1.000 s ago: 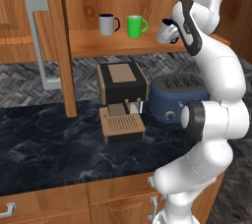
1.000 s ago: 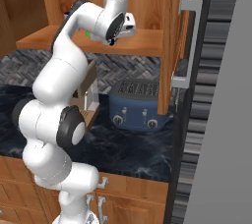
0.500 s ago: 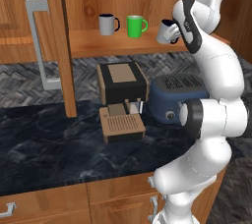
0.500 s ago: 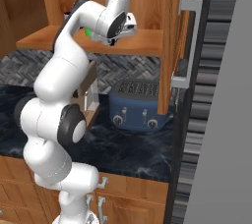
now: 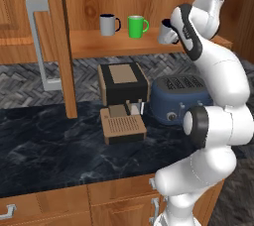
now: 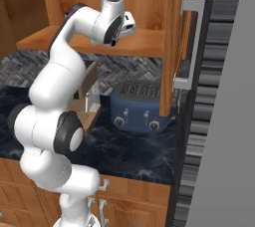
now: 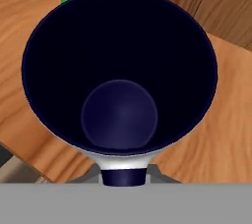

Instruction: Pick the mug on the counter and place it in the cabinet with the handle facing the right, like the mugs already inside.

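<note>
Mug [image 5: 168, 32] clamped tight in the gripper [image 7: 123, 176], jaws pinched on the navy handle, sits at or just above the cabinet [image 5: 149, 2] shelf beside the green mug [image 5: 137, 26]; whether its base touches the plank cannot be told. The hand view looks straight down into the navy bowl, the handle in sight between the fingers, pointing toward the gripper. A risk, judging from here: letting go while tilted or short of the shelf could tip the mug off the front edge onto the toaster [image 5: 182, 97] below. A sideways nudge could knock the green mug, just to its left, into the grey mug with black handle [image 5: 108, 24] beyond. The open cabinet door [image 5: 47, 41] hangs well left, clear of the arm. A coffee machine [image 5: 122, 98] stands on the counter [image 5: 49, 145] underneath.
</note>
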Available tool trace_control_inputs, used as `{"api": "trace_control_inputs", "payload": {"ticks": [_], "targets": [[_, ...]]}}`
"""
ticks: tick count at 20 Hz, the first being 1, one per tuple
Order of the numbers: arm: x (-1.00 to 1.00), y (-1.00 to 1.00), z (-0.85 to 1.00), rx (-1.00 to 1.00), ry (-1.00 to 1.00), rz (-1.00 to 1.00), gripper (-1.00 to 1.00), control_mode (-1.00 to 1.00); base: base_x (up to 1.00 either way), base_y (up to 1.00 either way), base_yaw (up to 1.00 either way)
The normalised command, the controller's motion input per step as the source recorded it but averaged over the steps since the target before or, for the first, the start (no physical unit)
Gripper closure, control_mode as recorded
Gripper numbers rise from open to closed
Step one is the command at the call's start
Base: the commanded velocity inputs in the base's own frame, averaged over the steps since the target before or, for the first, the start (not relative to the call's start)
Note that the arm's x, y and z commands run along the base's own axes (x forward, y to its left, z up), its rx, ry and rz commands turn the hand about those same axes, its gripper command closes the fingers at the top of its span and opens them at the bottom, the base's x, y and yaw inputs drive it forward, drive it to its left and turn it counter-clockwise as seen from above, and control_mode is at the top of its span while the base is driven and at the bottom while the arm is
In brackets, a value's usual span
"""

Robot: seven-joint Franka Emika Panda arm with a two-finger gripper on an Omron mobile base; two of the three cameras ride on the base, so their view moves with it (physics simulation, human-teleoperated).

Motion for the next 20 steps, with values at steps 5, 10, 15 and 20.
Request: {"api": "trace_control_inputs", "payload": {"ticks": [5, 10, 15, 20], "targets": [[-0.01, 0.00, -0.26, -0.04, -0.16, -0.01, 1.00, -1.00, 0.00, 0.00, 0.00], [0.13, 0.00, -0.14, 0.00, -0.06, -0.01, 1.00, -1.00, 0.00, 0.00, 0.00], [0.28, 0.00, -0.07, 0.00, -0.01, 0.00, 1.00, -1.00, 0.00, 0.00, 0.00], [0.38, 0.00, -0.04, 0.01, 0.00, 0.00, 1.00, -1.00, 0.00, 0.00, 0.00]]}}
